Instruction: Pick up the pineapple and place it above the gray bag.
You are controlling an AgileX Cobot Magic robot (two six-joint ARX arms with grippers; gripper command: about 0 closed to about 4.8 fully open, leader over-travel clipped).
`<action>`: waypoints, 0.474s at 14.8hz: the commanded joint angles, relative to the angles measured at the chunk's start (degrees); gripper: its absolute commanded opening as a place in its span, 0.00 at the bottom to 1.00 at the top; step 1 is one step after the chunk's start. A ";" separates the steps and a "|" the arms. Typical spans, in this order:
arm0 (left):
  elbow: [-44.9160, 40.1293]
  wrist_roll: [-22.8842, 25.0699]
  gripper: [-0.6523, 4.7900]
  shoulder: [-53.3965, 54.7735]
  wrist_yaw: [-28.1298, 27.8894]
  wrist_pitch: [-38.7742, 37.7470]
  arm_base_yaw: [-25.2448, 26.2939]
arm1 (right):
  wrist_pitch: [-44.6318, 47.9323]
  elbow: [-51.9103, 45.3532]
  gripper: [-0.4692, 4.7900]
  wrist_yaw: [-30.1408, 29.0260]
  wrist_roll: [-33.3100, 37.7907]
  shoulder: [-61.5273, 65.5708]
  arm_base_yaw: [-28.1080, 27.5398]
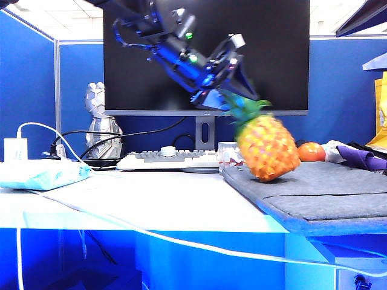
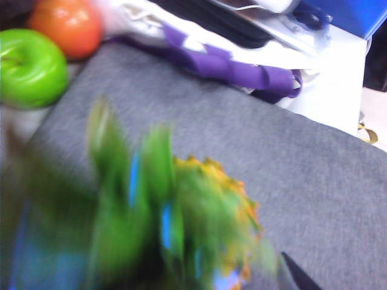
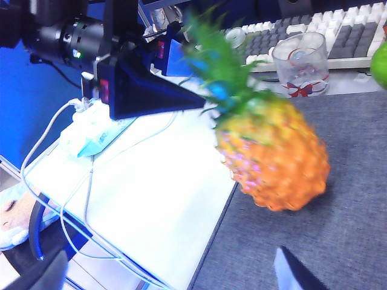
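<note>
Pineapple [image 1: 267, 148] rests tilted on the gray bag [image 1: 326, 190] atop the counter; placement looks essentially done. Left gripper [image 1: 233, 90] sits at the crown, jaws wide, apparently released. Right gripper [image 3: 169, 275] idle nearby, jaws wide, empty. Remaining: left arm withdrawal.

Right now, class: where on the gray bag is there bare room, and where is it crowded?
The gray bag lies bare on the near side of the pineapple. Its far edge is crowded: orange fruit, green apple, purple cloth. The open left gripper hangs at the leaf crown.
</note>
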 commanded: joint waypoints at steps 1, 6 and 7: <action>0.17 0.46 1.00 -0.48 2.12 0.66 -0.37 | 2.75 0.35 1.00 -0.55 1.40 -0.11 0.09; 0.15 -0.92 1.00 -0.02 6.32 2.27 -1.73 | 3.48 0.33 1.00 -0.68 2.45 -0.11 0.81; 0.15 -1.11 1.00 0.31 6.88 3.10 -2.86 | 3.54 0.33 1.00 -0.70 2.45 -0.11 0.85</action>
